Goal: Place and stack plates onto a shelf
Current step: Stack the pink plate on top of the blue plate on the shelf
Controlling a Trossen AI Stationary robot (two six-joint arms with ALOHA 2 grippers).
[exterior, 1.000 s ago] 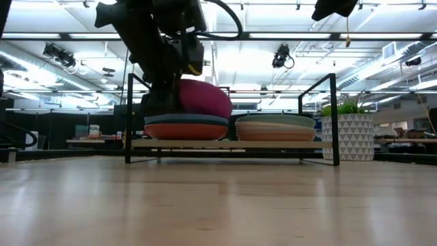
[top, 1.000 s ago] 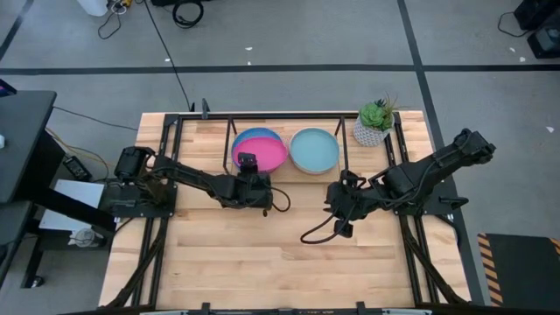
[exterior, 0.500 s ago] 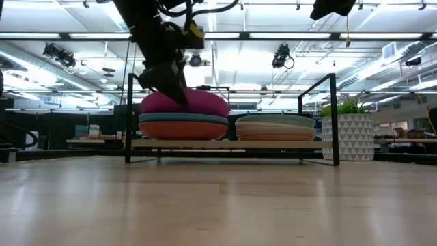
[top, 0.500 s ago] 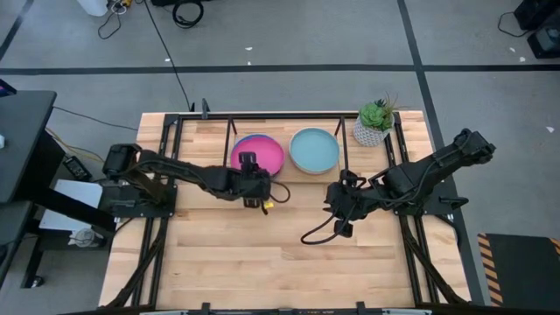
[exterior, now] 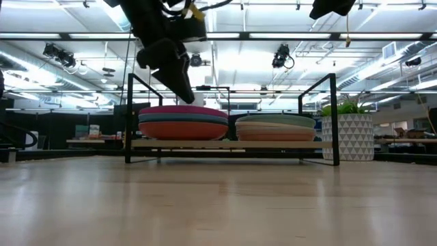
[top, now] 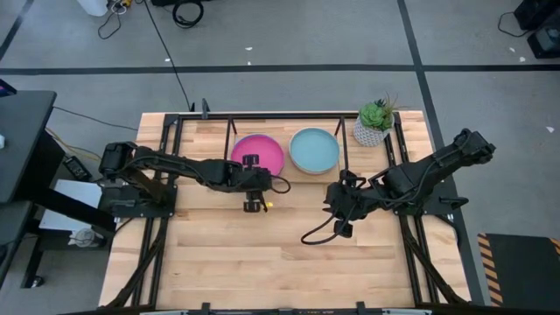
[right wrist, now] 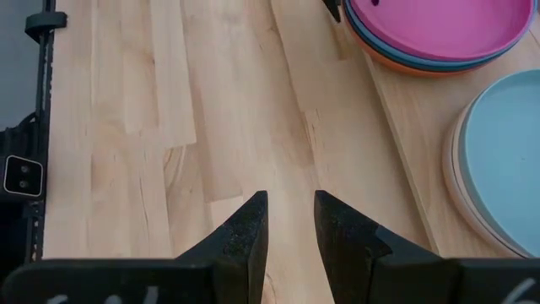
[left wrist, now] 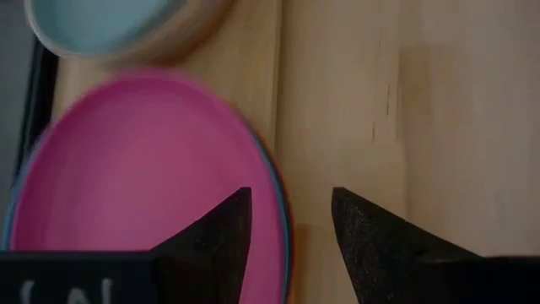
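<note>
Magenta plate [top: 259, 152] sits flat on top of the left stack on the shelf [exterior: 232, 144]; pale teal plate [top: 314, 150] tops the right stack beside it. We see no plates out on the tabletop [top: 280, 254], so we judge the stacking close to done.

Step in hand, as we read it — the left arm clearing away from the plate it has set down. To do this well we would lift and draw straight back toward the table's near side, jaws kept apart, so neither finger catches the magenta rim and drags the stack askew. The shelf's black front rod is the thing to mind on the way out.

Left gripper [left wrist: 291, 232]: fingers spread, nothing between them; in its wrist view the gap sits over the plate's edge and bare wood. In the low view it hangs just above the left stack, angled down toward it, not touching.

Left arm reaches across from the table's left side, long and low, wrist just in front of the shelf.

Right gripper [right wrist: 289, 221] — partly open, holding nothing, waiting over bare wood in front of the shelf's right end, arm folded back to the right edge.
</note>
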